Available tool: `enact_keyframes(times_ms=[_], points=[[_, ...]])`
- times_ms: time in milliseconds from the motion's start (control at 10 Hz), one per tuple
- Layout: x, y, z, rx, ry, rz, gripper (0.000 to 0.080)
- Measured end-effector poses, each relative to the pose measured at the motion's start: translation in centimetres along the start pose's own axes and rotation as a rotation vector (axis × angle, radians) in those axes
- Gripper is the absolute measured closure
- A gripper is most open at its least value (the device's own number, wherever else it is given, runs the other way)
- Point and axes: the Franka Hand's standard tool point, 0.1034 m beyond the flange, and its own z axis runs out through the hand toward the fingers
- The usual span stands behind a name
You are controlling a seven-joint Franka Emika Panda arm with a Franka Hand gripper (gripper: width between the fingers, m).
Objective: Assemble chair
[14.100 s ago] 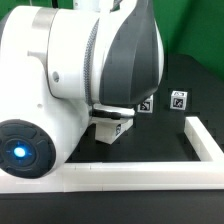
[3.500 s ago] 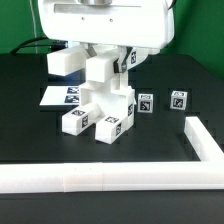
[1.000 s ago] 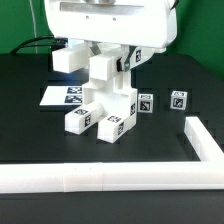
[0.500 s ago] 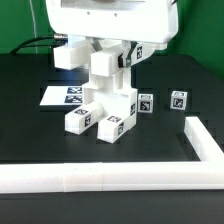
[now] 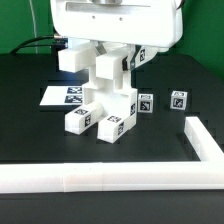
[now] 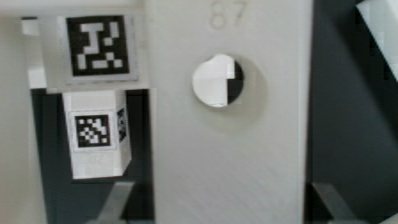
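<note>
Arm [image 5: 110, 15] straight down over the tabletop [image 5: 40, 150], hand [image 6: 222, 200] clamped on a separate white part, embossed "87", over the chair [image 5: 100, 112] standing beside the marker board [image 5: 58, 96].

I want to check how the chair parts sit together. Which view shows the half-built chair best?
The exterior view: the half-built chair stands nearly whole on the black table, upright bar above stepped blocks. The wrist view shows mostly a close white face of the held part, with a round hole and two tags.
</note>
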Motion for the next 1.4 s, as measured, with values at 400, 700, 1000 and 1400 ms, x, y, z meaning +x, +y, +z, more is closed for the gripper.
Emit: enact_keyframes(times_ms=[400, 700, 1000, 1400], points=[[-0.27, -0.04, 0.07, -0.001, -0.002, -0.002, 0.0511], [-0.66, -0.17, 0.14, -0.002, -0.005, -0.008, 0.0511], [-0.24, 0.43, 0.06, -0.002, -0.004, -0.029, 0.0511], [-0.31, 0.29, 0.08, -0.002, -0.004, -0.031, 0.0511]])
